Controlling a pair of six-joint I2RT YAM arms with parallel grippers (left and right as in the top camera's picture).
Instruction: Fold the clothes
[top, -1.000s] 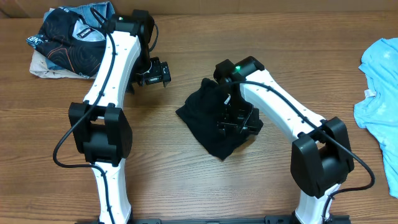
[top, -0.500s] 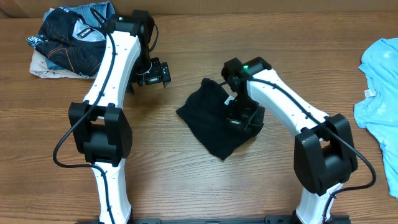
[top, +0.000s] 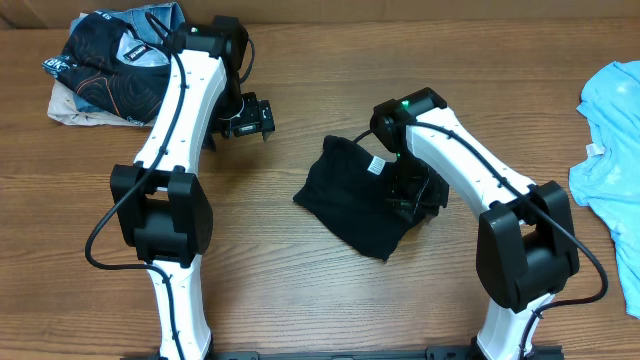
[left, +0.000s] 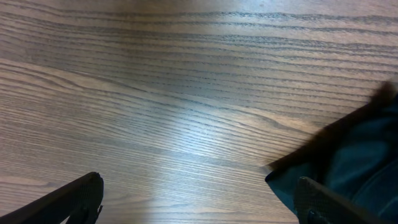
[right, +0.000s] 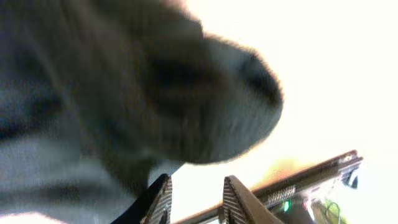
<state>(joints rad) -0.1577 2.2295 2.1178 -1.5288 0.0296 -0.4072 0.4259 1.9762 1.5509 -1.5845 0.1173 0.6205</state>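
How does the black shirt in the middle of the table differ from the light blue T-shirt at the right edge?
The black shirt is dark and bunched into a compact heap; the light blue T-shirt is pale, spread flatter and cut off by the picture's edge. The right gripper is at the black shirt; none is near the light blue T-shirt. Both lie on the wooden table.

Black shirt (top: 350, 195) crumpled into loose heap, white neck label (top: 375, 166) exposed, bunched against right gripper (top: 408, 202). Light blue T-shirt (top: 610, 150) spread well beyond its right.
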